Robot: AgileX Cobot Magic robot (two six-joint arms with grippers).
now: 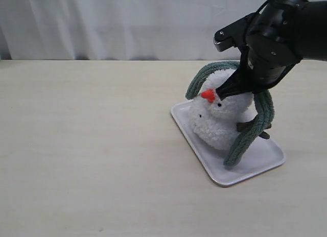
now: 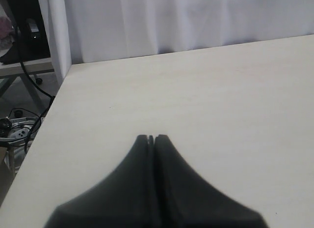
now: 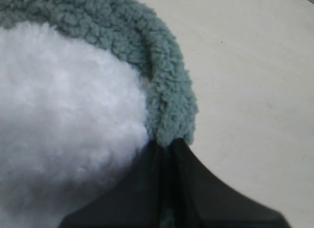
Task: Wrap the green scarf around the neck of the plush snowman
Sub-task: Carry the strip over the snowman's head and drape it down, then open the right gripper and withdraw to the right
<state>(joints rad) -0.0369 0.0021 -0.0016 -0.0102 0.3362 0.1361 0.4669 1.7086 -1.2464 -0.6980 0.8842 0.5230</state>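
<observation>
The plush snowman [image 1: 219,122] lies on a white tray [image 1: 265,163], its orange nose [image 1: 208,96] pointing left. The green scarf [image 1: 255,129] arcs over its head and hangs down the right side onto the tray. My right gripper [image 1: 222,93] is shut on the scarf beside the head; in the right wrist view the scarf [image 3: 147,51] curves round the white fluff [image 3: 64,120] into the closed jaws of the right gripper [image 3: 167,143]. The neck is bare below the face. My left gripper [image 2: 151,138] is shut on nothing, over bare table, out of the exterior view.
The pale wooden table [image 1: 92,145] stretches left of the tray. A white curtain [image 1: 112,22] hangs behind it. A brown twig arm [image 1: 249,126] pokes out by the hanging scarf. In the left wrist view the table's edge [image 2: 46,120] and floor cables [image 2: 17,125] show.
</observation>
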